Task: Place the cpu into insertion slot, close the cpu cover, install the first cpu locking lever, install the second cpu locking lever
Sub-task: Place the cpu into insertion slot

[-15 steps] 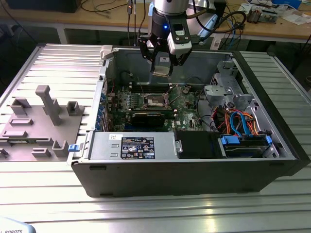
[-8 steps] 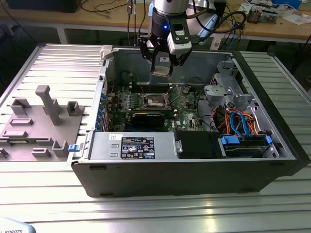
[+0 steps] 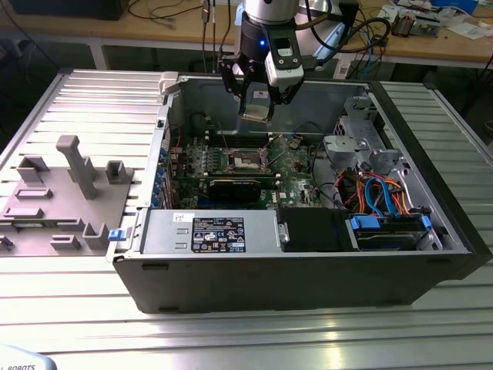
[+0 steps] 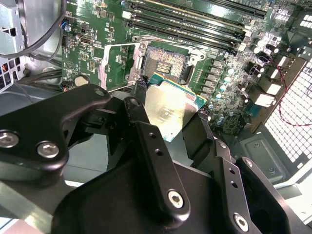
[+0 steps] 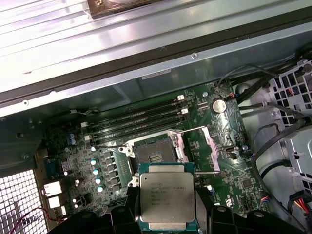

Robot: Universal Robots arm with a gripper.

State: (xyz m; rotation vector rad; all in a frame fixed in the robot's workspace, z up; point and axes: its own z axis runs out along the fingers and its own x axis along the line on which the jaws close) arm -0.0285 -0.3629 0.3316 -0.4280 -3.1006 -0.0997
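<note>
Landmark: insertion slot (image 3: 246, 160) on the green motherboard (image 3: 296, 166), inside the open PC case (image 3: 308, 285).

- Well off to the exterior view's left of the slot, outside the case, I saw the grey fixture tray (image 3: 62, 204).
- The grey power supply (image 3: 208, 231) lay on the camera side of the slot, against the case wall.
- The gripper (image 3: 257, 106) hung above the slot and clear of it. The claw was clamped on the cpu (image 5: 168, 195) by two opposite edges.
- In both wrist views the cpu sat just short of the slot, not in it, with its metal face towards the first wrist camera.
- The slot was bare, its dark centre exposed.
- The cpu cover (image 4: 103, 68) stood swung open at one edge of the slot.
- The black memory slots (image 5: 141, 119) ran alongside the slot, and a coin cell (image 5: 220, 106) sat near them.
- To the exterior view's right of the slot was the drive cage (image 3: 362, 146), with blue cables (image 3: 381, 196) below it.
</note>
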